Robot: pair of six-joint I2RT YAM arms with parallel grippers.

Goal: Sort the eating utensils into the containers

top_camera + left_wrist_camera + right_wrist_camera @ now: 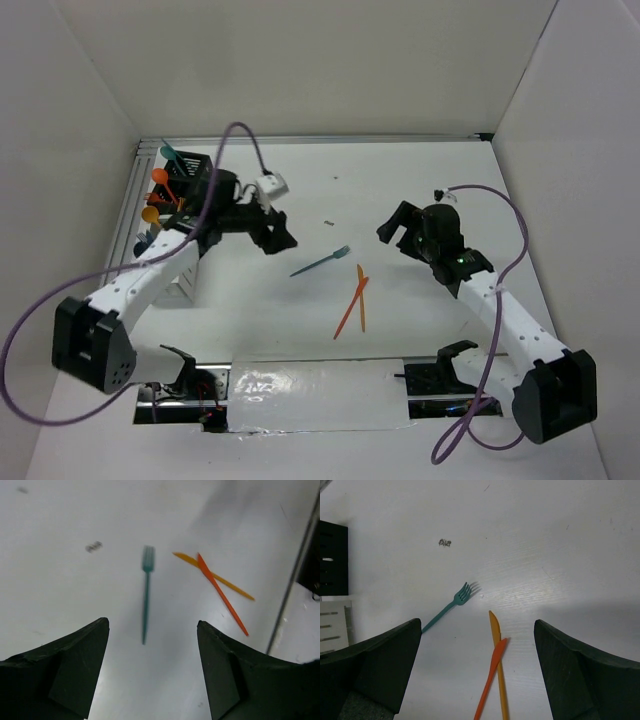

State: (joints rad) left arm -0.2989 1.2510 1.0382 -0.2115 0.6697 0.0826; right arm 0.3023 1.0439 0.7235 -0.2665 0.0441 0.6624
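Teal fork (320, 261) is lying flat on the white table (430, 175), with neither arm touching it. Just beside the fork, on the side facing the right arm, an orange knife (491, 676) and a yellow knife (493, 627) are lying crossed. They are touching each other but sitting apart from the fork. Left gripper (151, 624) is hovering near the fork's handle end, its fingers spread wide with nothing between them. Right gripper (477, 624) is hanging near the fork on the knives' side, fingers likewise fully apart and empty. Black caddy (192, 165) is standing well apart from the fork, beyond the left gripper toward the far left of the table. A teal spoon (167, 150) and an orange spoon (160, 177) are sticking up out of it. A yellow spoon (150, 214) is standing next to them; from above it is unclear whether it sits in the black caddy or its neighbour. White caddy (332, 625) is sitting right against the black one, in the same direction from the fork, and is mostly covered by the left arm in the top view. A small dark speck (328, 222) is lying near the fork's tines, on the far side.
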